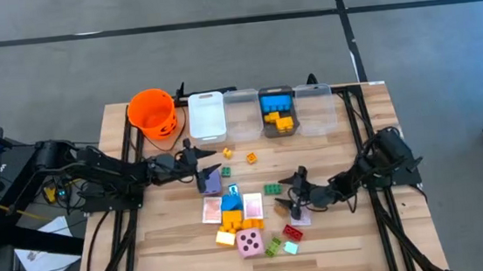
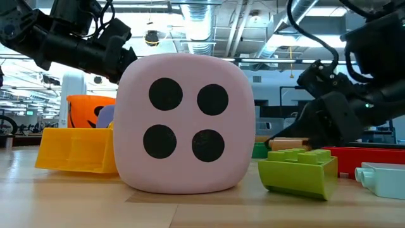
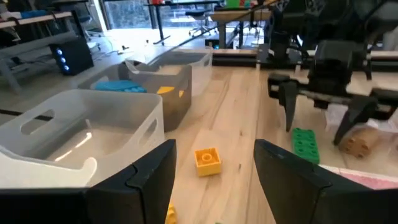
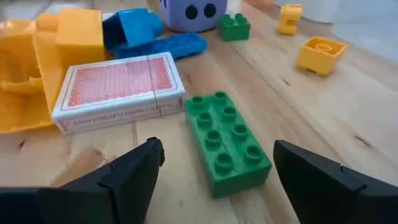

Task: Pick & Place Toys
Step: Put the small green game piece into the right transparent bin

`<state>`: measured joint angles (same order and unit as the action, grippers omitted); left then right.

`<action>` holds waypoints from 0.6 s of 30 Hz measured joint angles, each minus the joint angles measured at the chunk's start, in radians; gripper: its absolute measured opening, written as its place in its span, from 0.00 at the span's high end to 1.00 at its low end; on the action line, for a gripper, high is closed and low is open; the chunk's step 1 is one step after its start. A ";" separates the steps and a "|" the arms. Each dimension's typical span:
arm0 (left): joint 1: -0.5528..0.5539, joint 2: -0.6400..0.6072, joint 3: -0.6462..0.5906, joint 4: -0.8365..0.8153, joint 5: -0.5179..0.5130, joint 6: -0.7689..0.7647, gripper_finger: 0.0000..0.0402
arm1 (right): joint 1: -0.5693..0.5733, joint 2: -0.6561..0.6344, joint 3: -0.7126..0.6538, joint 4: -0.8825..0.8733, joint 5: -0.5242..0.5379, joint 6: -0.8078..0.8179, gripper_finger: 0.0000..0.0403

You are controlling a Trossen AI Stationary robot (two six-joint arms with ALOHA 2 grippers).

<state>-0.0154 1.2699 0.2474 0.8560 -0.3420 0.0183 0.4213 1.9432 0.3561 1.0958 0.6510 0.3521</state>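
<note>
Wooden table (image 1: 338, 241), both arms reaching in from the sides.

Back edge, largest to smallest: orange bucket (image 1: 152, 113) at far left, then a row of four bins. The white bin (image 1: 207, 115) and the clear bin (image 1: 241, 113) beside it show nothing inside. The third bin (image 1: 277, 113) holds blue and yellow bricks. The fourth bin (image 1: 314, 109) shows nothing inside.

Toys lie clustered at table centre and front. Pink die (image 1: 250, 243) sits near the front edge, four dots facing the low camera. Purple die (image 1: 212, 180) sits just beside the left gripper's tip. Two pink-backed cards (image 1: 253, 205) flank a blue and orange brick stack (image 1: 231, 211). Green 2x4 brick (image 4: 227, 140) lies flat on the wood.

Left gripper (image 1: 210, 166): fingers (image 3: 147, 177) parted, nothing between them, a small yellow brick (image 3: 208, 161) ahead on the table.

Right gripper (image 1: 296, 187): fingers spread wide, holding nothing, low over the table with the green brick just ahead of the gap. Card deck (image 4: 118, 91) lies beside that brick.
</note>
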 joint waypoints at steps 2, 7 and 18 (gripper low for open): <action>0.000 0.000 0.000 -0.001 0.000 0.000 0.48 | -0.004 0.018 0.015 0.002 0.000 -0.008 0.24; 0.000 0.000 0.000 0.005 0.000 0.000 0.48 | -0.023 0.038 0.029 -0.022 -0.023 0.034 0.24; 0.000 0.000 0.000 0.004 0.000 0.000 0.48 | -0.057 0.031 0.046 -0.124 -0.117 0.101 0.24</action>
<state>-0.0154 1.2697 0.2474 0.8604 -0.3424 0.0185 0.3640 1.9746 0.4022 0.9721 0.5339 0.4536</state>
